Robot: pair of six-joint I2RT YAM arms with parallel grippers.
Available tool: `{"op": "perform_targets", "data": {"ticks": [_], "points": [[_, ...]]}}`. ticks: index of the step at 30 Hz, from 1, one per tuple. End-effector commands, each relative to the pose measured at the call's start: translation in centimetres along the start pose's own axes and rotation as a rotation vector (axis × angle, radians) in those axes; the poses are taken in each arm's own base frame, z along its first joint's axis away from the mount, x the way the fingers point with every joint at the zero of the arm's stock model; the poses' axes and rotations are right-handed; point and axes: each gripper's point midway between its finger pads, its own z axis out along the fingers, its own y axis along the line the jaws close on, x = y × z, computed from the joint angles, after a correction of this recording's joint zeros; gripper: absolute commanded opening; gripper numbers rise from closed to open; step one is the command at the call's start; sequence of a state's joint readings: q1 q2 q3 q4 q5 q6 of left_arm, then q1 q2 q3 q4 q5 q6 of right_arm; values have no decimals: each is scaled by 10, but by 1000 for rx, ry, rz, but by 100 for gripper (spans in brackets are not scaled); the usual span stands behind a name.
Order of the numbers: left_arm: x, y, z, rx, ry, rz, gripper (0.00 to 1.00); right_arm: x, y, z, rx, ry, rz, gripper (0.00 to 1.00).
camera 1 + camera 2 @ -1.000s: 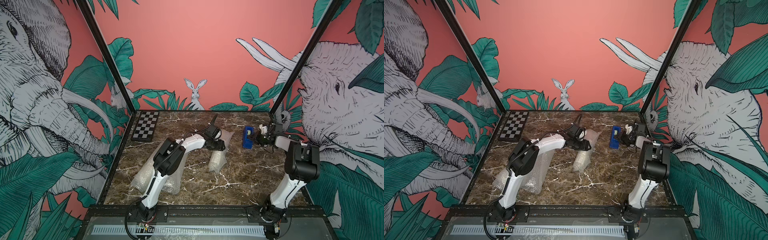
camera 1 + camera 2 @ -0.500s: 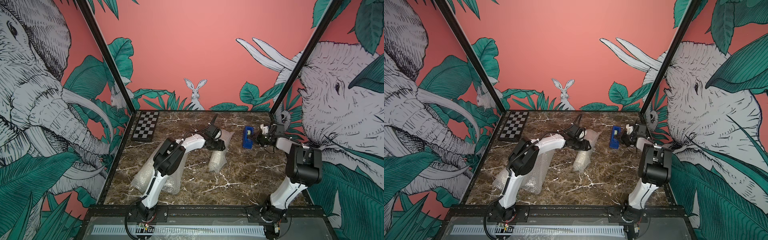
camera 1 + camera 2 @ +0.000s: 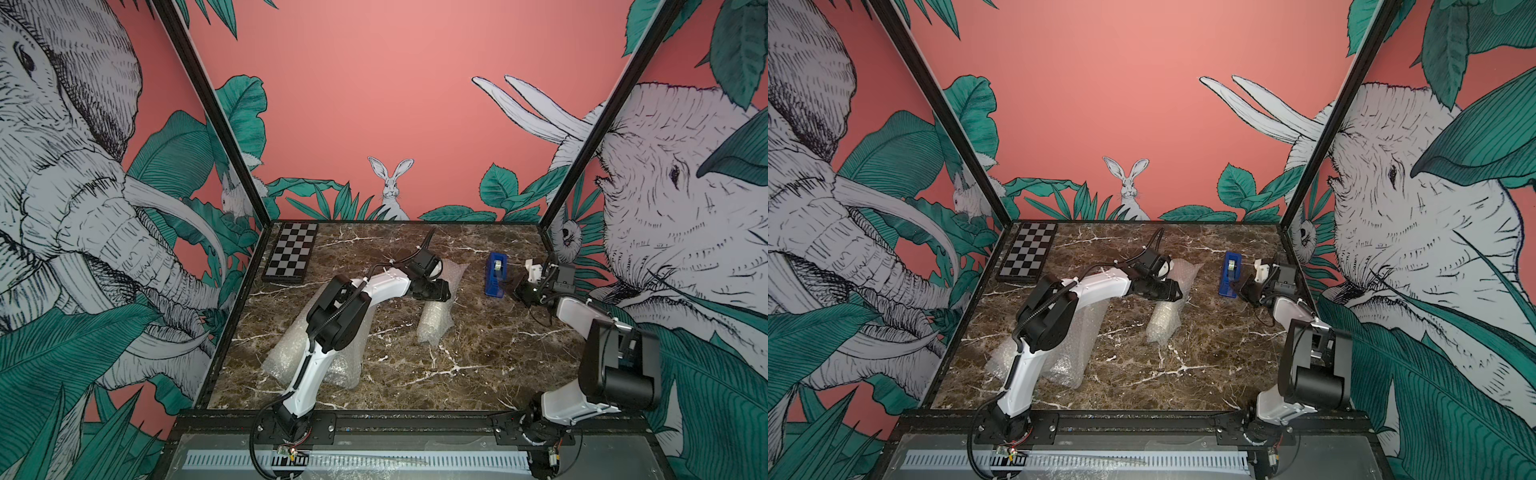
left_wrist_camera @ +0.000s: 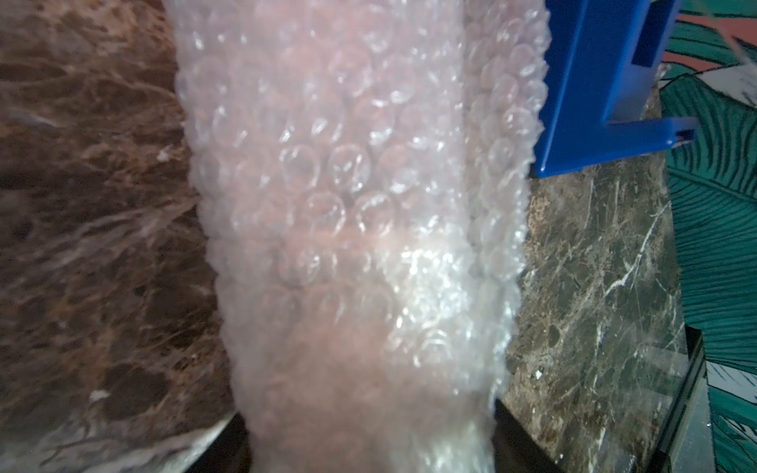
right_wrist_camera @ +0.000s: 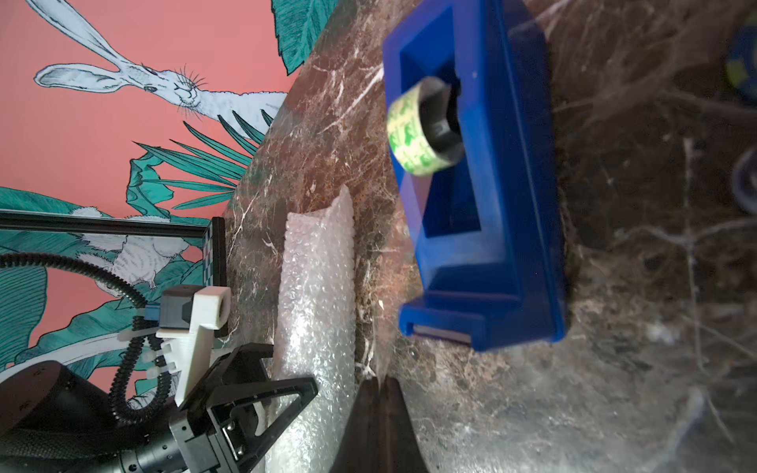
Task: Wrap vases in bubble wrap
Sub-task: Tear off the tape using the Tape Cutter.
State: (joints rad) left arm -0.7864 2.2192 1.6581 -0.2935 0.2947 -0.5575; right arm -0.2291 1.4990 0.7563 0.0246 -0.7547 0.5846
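A vase rolled in bubble wrap (image 3: 434,324) (image 3: 1163,324) lies mid-table; only a pale shape shows through the bubbles (image 4: 348,184). My left gripper (image 3: 440,291) (image 3: 1173,291) (image 4: 368,442) is gripping this roll's middle, one black finger (image 4: 516,434) on each side. My right gripper (image 3: 519,289) (image 3: 1246,289) (image 5: 381,383) hovers low beside the blue tape dispenser (image 3: 495,278) (image 5: 504,204), jaws pressed together. A faint clear strip of tape (image 5: 403,254) runs from the roll (image 5: 413,131) down to those jaws.
More bubble wrap bundles (image 3: 291,353) (image 3: 1075,345) lie front left under the left arm. A chequered board (image 3: 293,253) sits in the back left corner. The right wall post (image 3: 548,232) stands close behind the right gripper.
The right gripper's jaws have closed and it has shifted slightly by the dispenser. The left arm and wrapped vase have not moved.
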Motion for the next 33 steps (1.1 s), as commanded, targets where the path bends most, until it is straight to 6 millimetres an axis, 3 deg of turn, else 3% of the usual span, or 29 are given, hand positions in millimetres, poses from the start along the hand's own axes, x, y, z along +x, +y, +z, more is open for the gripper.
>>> {"op": "perform_targets", "data": {"ticks": [1, 6, 14, 20, 26, 33], "points": [[-3, 3, -9, -24, -1, -14, 51, 15, -4, -3, 2, -1, 10, 0], [-2, 3, -9, -22, 0, -14, 51, 31, -26, 4, 43, -8, 68, 0], [-3, 2, -10, -20, -1, -14, 50, 37, -59, 30, 117, -35, 179, 0], [-2, 1, -10, -15, 1, -10, 50, 41, -62, 51, 158, -24, 184, 0], [0, 1, -10, -13, 14, 3, 49, 40, -44, 54, 91, -24, 158, 0], [9, 0, -9, 2, 48, 51, 47, 54, 17, 42, -29, 64, -43, 0]]}}
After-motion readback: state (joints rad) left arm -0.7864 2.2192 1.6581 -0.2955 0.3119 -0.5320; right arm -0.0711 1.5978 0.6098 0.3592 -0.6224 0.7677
